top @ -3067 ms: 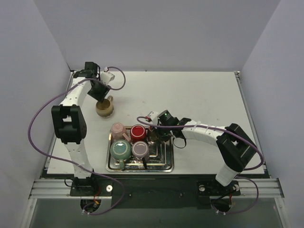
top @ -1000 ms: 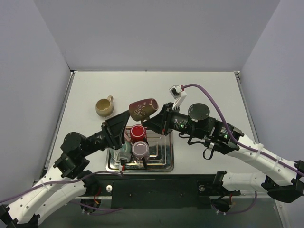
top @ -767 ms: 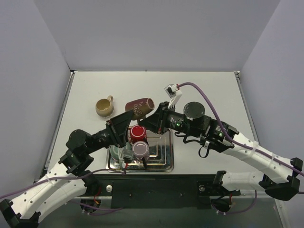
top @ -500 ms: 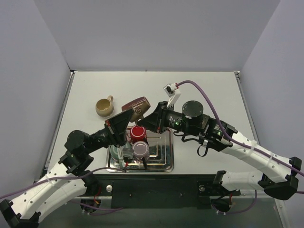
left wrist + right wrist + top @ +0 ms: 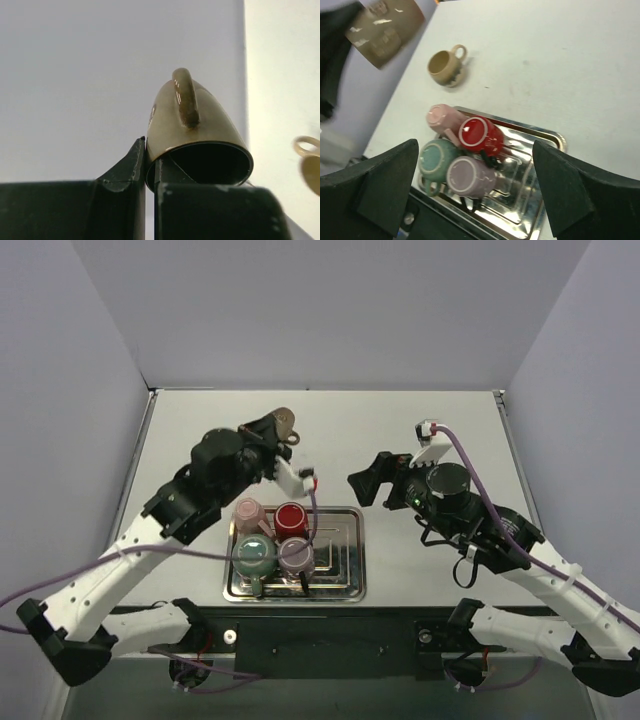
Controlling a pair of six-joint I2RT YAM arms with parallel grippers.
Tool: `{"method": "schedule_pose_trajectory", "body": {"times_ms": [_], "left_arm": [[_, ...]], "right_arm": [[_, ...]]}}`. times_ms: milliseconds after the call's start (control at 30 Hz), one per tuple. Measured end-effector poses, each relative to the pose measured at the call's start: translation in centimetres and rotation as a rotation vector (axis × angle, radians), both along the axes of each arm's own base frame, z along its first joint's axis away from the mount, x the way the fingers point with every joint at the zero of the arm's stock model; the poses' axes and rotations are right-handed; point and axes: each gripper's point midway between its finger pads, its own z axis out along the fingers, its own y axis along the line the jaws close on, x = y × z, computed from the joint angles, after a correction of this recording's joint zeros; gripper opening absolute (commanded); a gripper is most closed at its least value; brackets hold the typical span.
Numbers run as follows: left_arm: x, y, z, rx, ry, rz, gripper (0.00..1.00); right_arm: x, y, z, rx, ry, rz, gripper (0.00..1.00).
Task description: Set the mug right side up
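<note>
The brown mug hangs in the air over the back left of the table, tilted on its side. My left gripper is shut on its rim. In the left wrist view the mug has its handle on top and its dark mouth toward the camera, with one finger outside the wall and the other inside. My right gripper stands open and holds nothing, to the right of the tray. In the right wrist view the gripper looks down on the tray, and the brown mug is blurred at top left.
A steel tray at the front centre holds pink, red, teal and lilac mugs, upside down or tipped. A tan mug stands upright on the table behind the tray, under my left arm.
The brown mug has passed from my right gripper to my left. The left shut on its rim and swung it toward the back; the right opened and drew back to the right.
</note>
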Motion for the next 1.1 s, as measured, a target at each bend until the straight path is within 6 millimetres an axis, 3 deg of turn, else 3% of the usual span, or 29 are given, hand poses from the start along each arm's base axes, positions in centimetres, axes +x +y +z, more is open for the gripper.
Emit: {"method": "schedule_pose_trajectory", "body": {"times_ms": [133,200,300,500,600,667,800,1033,1100], "left_arm": [[5.5,1.9,2.3,-0.192,0.239,0.296,0.0],[7.6,3.2,1.9,-0.288,0.331,0.408,0.0],[10.5,5.4,-2.1,-0.389,0.517,0.584,0.0],[14.8,6.0,-14.5,-0.493,0.93,0.837,0.0],[15.6,6.5,-20.4,-0.517,1.077,0.952,0.0],[15.7,7.1,-23.0,-0.517,1.131,1.016,0.0],[15.8,7.6,-26.7,-0.51,1.216,1.103,0.0],[16.4,6.4,-30.1,-0.511,1.317,1.119,0.0],[16.6,6.1,-30.3,-0.511,1.33,1.117,0.09]], "right_arm": [[0.6,-1.7,-2.6,-0.1,0.002,-0.062,0.91],[0.8,-1.8,-4.2,-0.148,0.022,-0.06,0.91],[0.9,-1.6,-6.7,-0.219,0.061,-0.05,0.91],[0.9,-2.0,-9.0,-0.276,0.089,-0.048,0.91],[0.8,-2.0,-9.8,-0.293,0.099,-0.035,0.91],[0.7,-1.9,-10.2,-0.301,0.105,-0.024,0.91],[0.7,-1.6,-11.5,-0.317,0.125,-0.008,0.91],[0.6,-0.7,-14.0,-0.355,0.174,0.026,0.9],[0.7,-0.1,-14.6,-0.354,0.187,0.044,0.88]]}}
